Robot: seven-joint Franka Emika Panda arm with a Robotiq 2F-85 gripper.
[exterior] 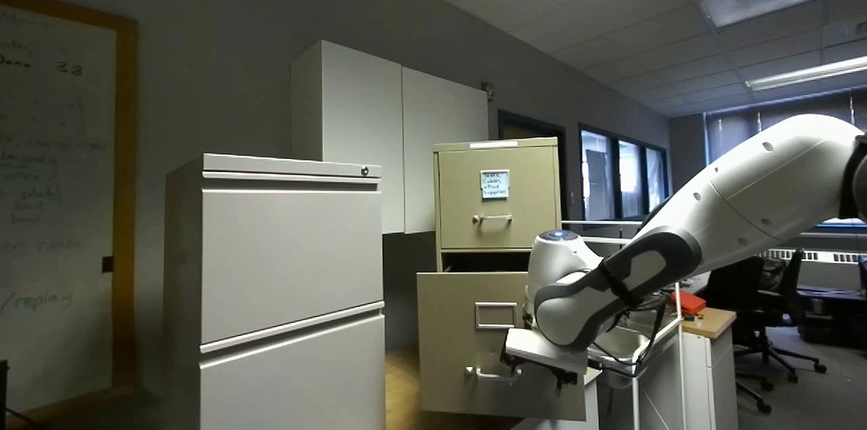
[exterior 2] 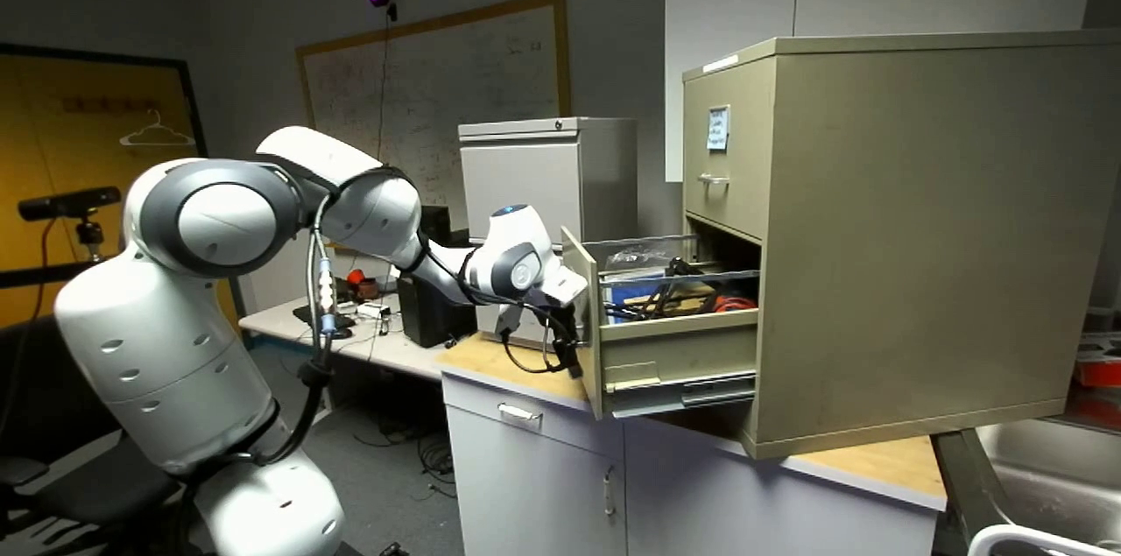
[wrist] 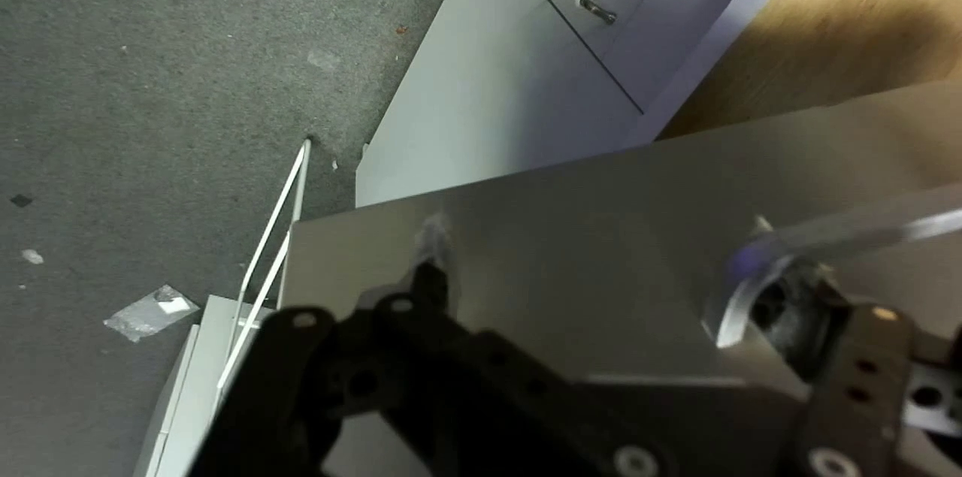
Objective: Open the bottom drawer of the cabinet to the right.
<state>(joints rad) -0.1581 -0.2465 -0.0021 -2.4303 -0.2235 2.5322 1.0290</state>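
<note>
Jaws spread wide, a robot's gripper (wrist: 612, 278) hovers at the front of the bottom drawer (exterior: 467, 342), which juts well out beneath the top drawer (exterior: 498, 206) of a tan filing cabinet (exterior 2: 928, 241). One finger (wrist: 804, 327) lies at an end of the drawer's handle (exterior: 494, 377), touching or not the views cannot settle; the span between the fingers crosses bare metal, so nothing is pinched, a stance better suited to letting go than to pulling. Behind the front, a jumble of dark, blue and red items (exterior 2: 674, 298) sits exposed, boxed in by the drawer's side wall (exterior 2: 692, 355). The wooden counter (exterior 2: 880, 461) under the filing cabinet probably serves to bring the drawers within the arm's (exterior 2: 166, 355) reach. The drawer is clearly open, though whether it could slide farther is unclear.
</note>
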